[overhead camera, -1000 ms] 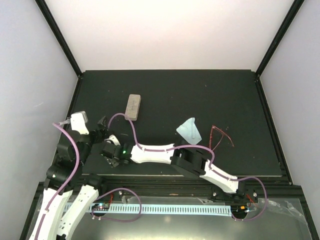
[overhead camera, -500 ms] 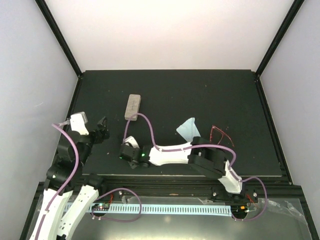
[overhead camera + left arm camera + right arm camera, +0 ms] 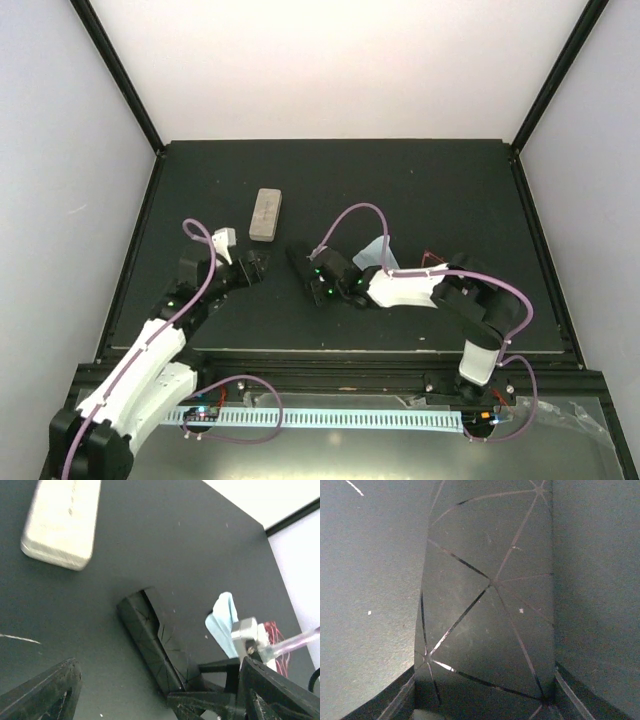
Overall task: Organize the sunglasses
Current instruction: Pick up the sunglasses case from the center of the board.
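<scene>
Sunglasses, the red wire pair (image 3: 272,629), sit right of centre, mostly hidden by the right arm; I cannot tell their axis. Right gripper (image 3: 312,275) clamps the black case (image 3: 155,645); left gripper (image 3: 248,268) gapes nearby. Blue cloth (image 3: 224,620) lies between case and sunglasses.

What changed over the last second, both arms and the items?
The right gripper pulled back from the left side toward the middle and now clamps one end of the black case. The left arm stretched forward and to the right after it; the left gripper is open and holds nothing. The beige case, light blue cloth and red sunglasses stayed put.
</scene>
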